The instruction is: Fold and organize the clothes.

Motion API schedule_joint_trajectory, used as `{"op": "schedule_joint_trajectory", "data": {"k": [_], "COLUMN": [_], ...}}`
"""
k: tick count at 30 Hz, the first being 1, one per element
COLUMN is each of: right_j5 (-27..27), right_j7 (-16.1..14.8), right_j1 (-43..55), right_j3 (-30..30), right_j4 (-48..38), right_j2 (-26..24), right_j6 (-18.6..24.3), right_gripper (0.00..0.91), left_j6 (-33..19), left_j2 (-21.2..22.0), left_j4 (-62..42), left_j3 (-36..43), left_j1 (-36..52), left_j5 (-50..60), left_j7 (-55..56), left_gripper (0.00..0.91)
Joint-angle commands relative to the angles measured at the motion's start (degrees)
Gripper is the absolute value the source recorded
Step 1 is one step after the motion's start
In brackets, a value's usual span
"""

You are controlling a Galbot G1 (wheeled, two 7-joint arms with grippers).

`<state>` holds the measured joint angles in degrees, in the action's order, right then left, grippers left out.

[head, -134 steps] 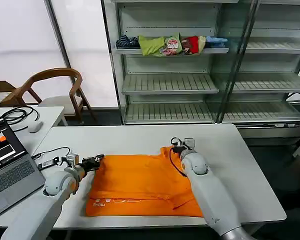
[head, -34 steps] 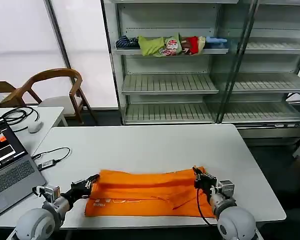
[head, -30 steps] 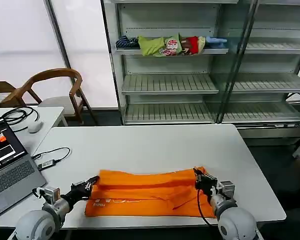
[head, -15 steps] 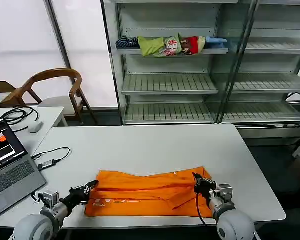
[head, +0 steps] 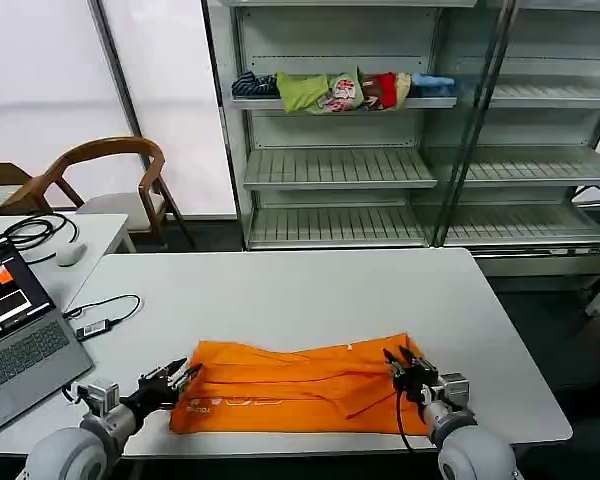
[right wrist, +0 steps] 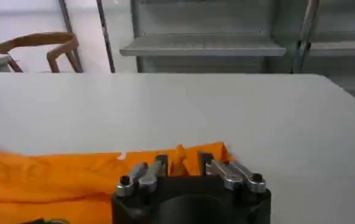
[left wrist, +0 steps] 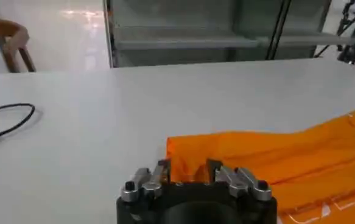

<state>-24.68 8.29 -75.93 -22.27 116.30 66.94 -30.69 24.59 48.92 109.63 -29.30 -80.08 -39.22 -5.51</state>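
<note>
the lower parts of both arms are running off the near edge of the head view, so little more than wrists and grippers is showing, and the pale lettering near the near-left hem of the orange t-shirt (head: 300, 385) is too small to read. the shirt is lying folded into a long band across the near part of the white table (head: 310, 290), its far layer doubled toward the near side and bunching in soft ridges. the left gripper (head: 177, 377) is sitting at the shirt's left end with its fingers spread apart; in the left wrist view the two fingers (left wrist: 159, 172) are standing on either side of the cloth corner with a gap showing, not pinching it. the right gripper (head: 400, 362) is sitting at the far-right corner of the shirt, fingers likewise parted, and in the right wrist view the orange edge is lying between them without being squeezed. on the left a laptop (head: 15, 335) is being cut off by the frame edge, with a black cable (head: 105, 310) trailing on the table beside it. beyond the table a wooden chair (head: 110, 180) is standing on the left, and metal shelving (head: 380, 150) is filling the far wall, one shelf carrying a heap of multicoloured garments (head: 340, 90).
</note>
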Motion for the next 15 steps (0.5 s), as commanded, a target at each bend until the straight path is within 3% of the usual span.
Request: {"op": "schedule_joint_trajectory", "data": {"k": [1, 10, 15], "right_j5": [1.8, 7.7, 8.1], "right_j7": [-0.5, -5.8, -6.7], "right_j1": [-3.2, -10.7, -14.1], "right_j3": [-2.7, -9.8, -12.5], "right_j4": [3.1, 7.2, 8.5], "right_j2": [0.1, 0.0, 0.1], "right_j6": [0.7, 6.5, 7.8], "right_gripper": [0.907, 0.907, 0.907], "left_j6": [-0.6, -4.7, -6.9], "left_j2": [-0.1, -0.3, 0.6], "left_j4": [1.6, 6.4, 8.1], "left_j3": [-1.2, 1.0, 3.7], "left_j1": [-0.1, -4.0, -5.8], "left_j5": [-1.1, -1.8, -1.8], "left_j7": [2.7, 11.1, 16.6], "left_gripper": [0.907, 0.907, 0.907]}}
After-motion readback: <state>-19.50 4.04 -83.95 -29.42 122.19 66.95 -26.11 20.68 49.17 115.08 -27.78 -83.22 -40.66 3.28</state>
